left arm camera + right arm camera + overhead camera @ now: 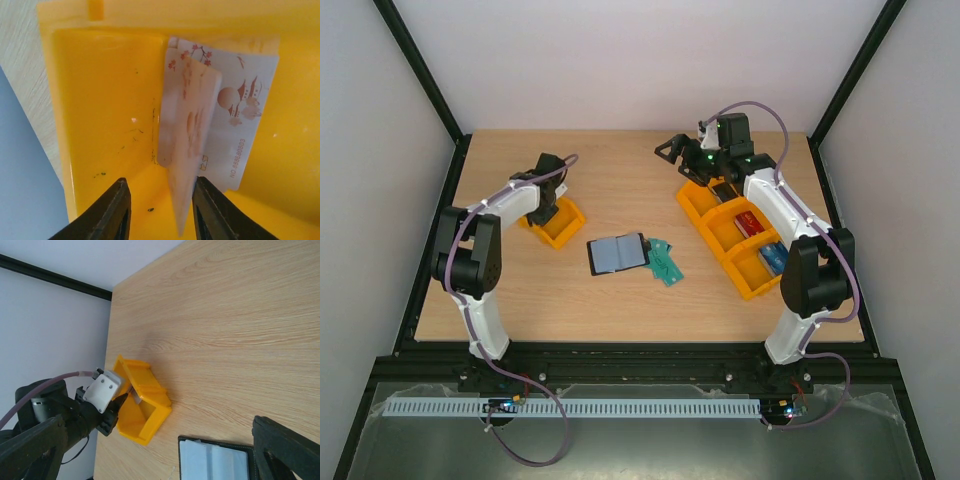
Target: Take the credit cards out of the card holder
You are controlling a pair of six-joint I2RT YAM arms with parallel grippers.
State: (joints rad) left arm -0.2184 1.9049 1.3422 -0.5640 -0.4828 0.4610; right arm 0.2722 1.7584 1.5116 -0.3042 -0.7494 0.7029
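The card holder point(617, 254) lies open on the table's middle, blue-grey faces up, also low in the right wrist view point(215, 462). Teal credit cards point(663, 262) lie on the wood just right of it. My left gripper point(548, 207) reaches into a small orange tray point(563, 232). In the left wrist view its jaws point(160, 187) stand apart inside the tray point(100, 100). A pale blossom-printed card point(190, 130) leans on the right finger only, and a second one point(245, 100) lies behind it. My right gripper point(670, 152) hovers wide open and empty at the back right.
A long orange tray point(710, 243) with several compartments sits at the right, holding a red item point(750, 222) and a blue one point(772, 257). Black frame posts and white walls bound the table. The right wrist view shows the left arm point(100, 395) at the small tray point(150, 405).
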